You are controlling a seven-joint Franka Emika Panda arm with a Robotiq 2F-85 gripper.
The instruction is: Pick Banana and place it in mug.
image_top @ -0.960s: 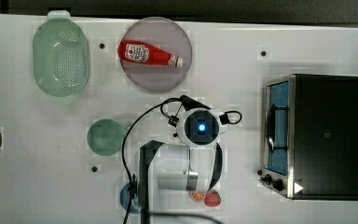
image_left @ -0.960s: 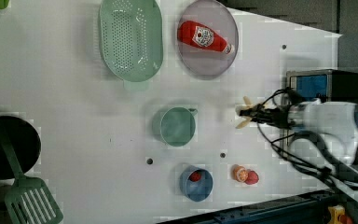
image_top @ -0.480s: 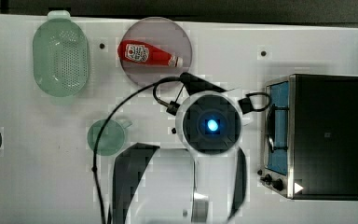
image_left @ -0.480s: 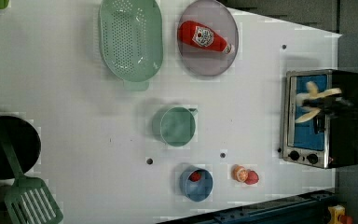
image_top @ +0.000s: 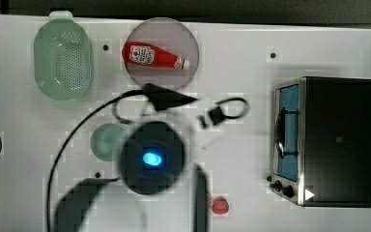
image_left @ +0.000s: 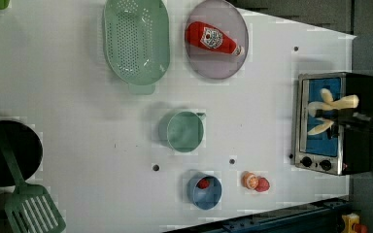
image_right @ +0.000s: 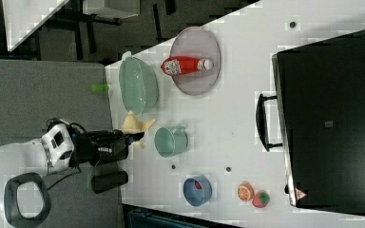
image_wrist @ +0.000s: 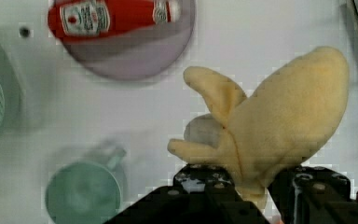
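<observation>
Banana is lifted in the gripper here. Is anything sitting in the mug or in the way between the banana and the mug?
Nothing visible does. The gripper holds the banana above the table, and the mug stands open and empty on bare surface. The ketchup bottle on its plate lies off to the side.

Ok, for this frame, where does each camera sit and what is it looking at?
Top view: overhead, straight down; blurred arm covers the table beside the mug.
Left view: high, looking down; gripper holds the banana over the table.
Right view: high, from one side; arm at the right view's left.
Wrist view: on the arm, looking down past the banana.
All share the mug and ketchup bottle.
</observation>
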